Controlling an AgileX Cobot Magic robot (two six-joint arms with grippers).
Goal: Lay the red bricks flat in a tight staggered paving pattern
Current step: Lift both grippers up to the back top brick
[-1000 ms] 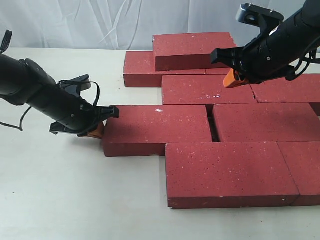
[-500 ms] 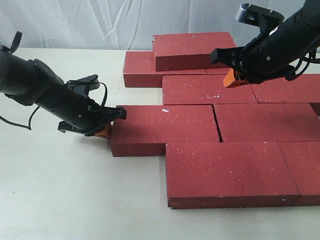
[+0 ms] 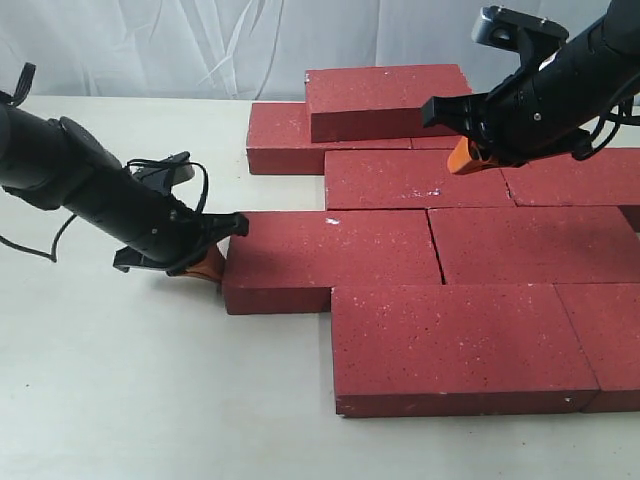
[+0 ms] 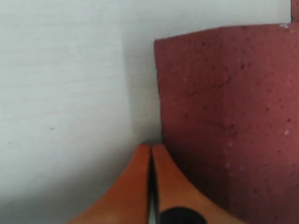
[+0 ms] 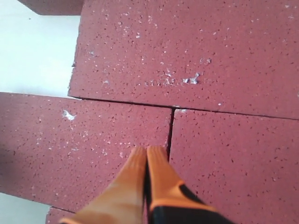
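Near: front bricks (image 3: 455, 345) flat on table (image 3: 120, 400), seams tight.
Middle: left end effector (image 3: 208, 264) closed, empty, tips at end face of middle brick (image 3: 325, 258). We judge the push best kept low, square and slow.
Far: right end effector (image 3: 463, 158) closed, empty, over rear bricks (image 3: 415, 178); top brick (image 3: 388, 98) stacked.

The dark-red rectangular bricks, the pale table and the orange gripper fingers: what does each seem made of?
The dark-red rectangular bricks look like fired clay or concrete: matte, gritty, white-specked, pitted. The pale table looks like smooth painted or laminated board; which, I cannot tell. The orange fingers of the left gripper look like smooth plastic or rubber, slightly glossy.
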